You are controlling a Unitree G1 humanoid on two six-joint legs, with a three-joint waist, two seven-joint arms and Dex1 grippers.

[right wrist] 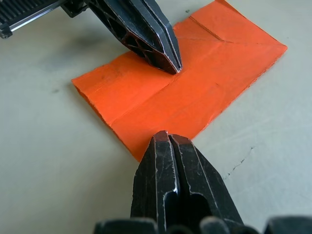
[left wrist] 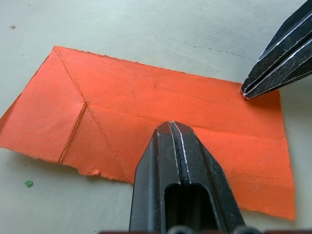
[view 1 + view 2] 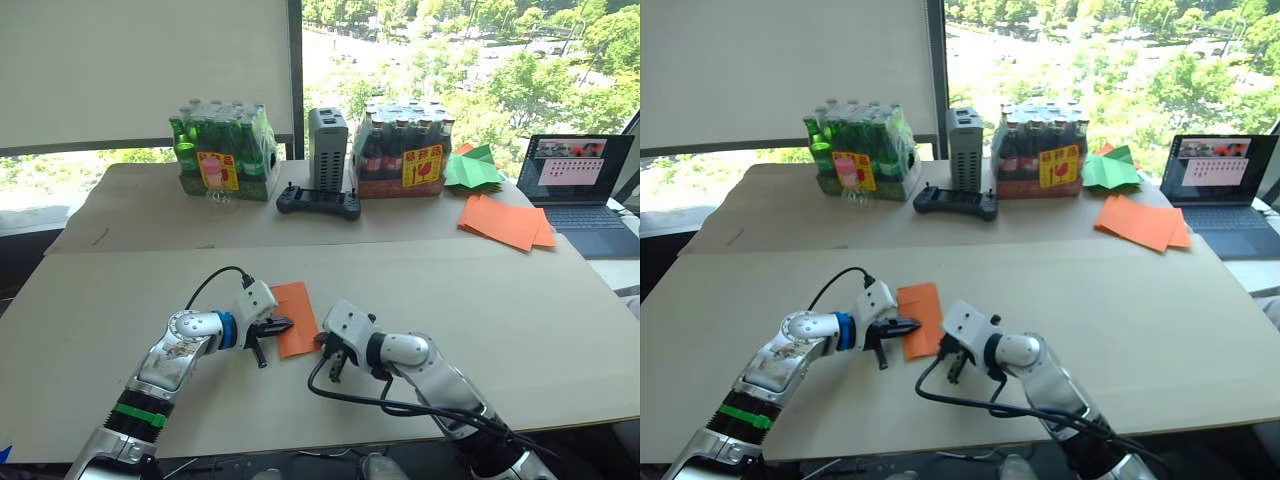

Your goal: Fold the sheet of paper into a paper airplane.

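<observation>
The sheet of paper [image 3: 296, 312] is bright orange and lies flat on the table, folded into a narrow rectangle with diagonal creases at its far end [image 2: 73, 112]. It has no pointed paper airplane form. My left gripper [image 3: 283, 324] is shut, and its tip [image 2: 170, 125] is over the middle of the paper's width. My right gripper [image 3: 324, 345] is also shut, with its tip [image 1: 165, 135] touching the paper's near right corner. Each wrist view shows the other gripper's tip resting on the paper [image 1: 195, 92].
At the back right lie a pile of orange sheets [image 3: 505, 222], a green paper shape [image 3: 472, 168] and an open laptop [image 3: 580, 185]. Two shrink-wrapped bottle packs [image 3: 222, 150], a grey box [image 3: 327, 148] and a black controller [image 3: 318, 203] stand at the back.
</observation>
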